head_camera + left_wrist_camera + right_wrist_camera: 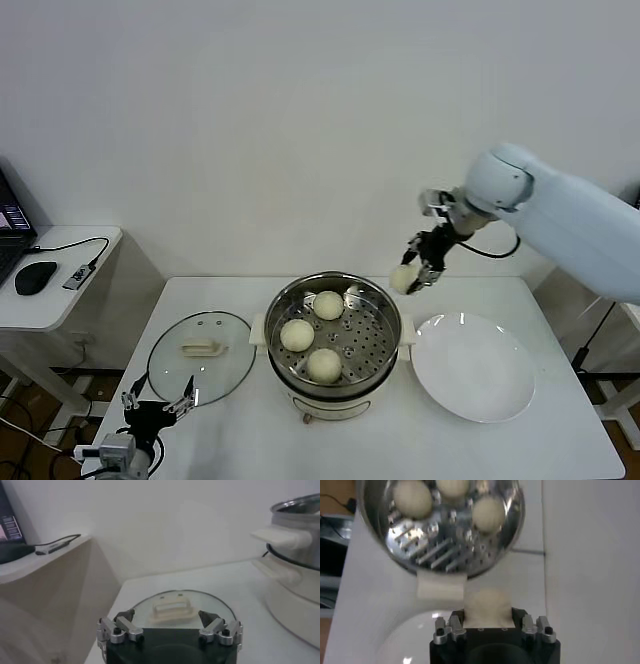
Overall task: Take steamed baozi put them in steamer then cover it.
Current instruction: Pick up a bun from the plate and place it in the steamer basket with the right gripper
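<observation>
Three small, round, pale cream-white steamed baozi (327, 305) are already lying on the perforated tray of the round, shiny stainless-steel steamer (384, 352), which is standing at the middle of the white counter (560, 445). They are sitting at roughly twelve, nine and six o'clock on the tray, and the three o'clock side is being left bare. A fourth baozi (404, 279) is being pinched by the right claw (412, 277), which is being held in the air just outside the steamer's rim at about two o'clock; in the right wrist view this bun (488, 608) is seen clamped between the fingers, with the open pot beyond it. The flat white round plate (475, 368) at three o'clock of the steamer is carrying no buns.

The round clear glass cover (200, 356) with its cream oblong handle is lying flat on the counter at nine o'clock of the steamer. The left claw (158, 405) is being held spread just short of the cover's near edge, touching nothing.

By this reckoning, three of four buns are placed; the last is to be set in the steamer, and the covering is not yet begun.
</observation>
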Controlling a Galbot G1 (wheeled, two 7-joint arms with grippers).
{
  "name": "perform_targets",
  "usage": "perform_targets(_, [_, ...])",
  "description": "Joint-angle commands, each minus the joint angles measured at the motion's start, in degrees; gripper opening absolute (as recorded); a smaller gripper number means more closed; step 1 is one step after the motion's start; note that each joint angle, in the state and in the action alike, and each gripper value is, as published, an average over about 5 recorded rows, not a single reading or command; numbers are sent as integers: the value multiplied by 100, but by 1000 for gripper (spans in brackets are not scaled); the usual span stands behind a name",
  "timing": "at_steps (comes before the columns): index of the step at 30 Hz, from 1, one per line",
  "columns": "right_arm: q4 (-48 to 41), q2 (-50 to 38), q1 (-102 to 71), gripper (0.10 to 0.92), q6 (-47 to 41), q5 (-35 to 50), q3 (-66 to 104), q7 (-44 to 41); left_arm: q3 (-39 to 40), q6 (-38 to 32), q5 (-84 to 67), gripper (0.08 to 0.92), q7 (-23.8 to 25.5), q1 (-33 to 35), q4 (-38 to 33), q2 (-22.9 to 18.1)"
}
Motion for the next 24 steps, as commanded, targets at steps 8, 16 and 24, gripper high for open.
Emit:
perform_targets(8, [-152, 948, -172, 596, -297, 214, -714, 184, -40, 2, -152, 823, 5, 20, -70, -12])
perform_targets(16, [-246, 1046, -449, 594, -289, -40, -638, 274, -28, 3, -159, 823, 10, 13, -44, -7])
perform_targets(24, [-290, 1021, -558, 595, -247, -236, -667, 270, -8, -2, -154, 823, -1, 20, 1, -10])
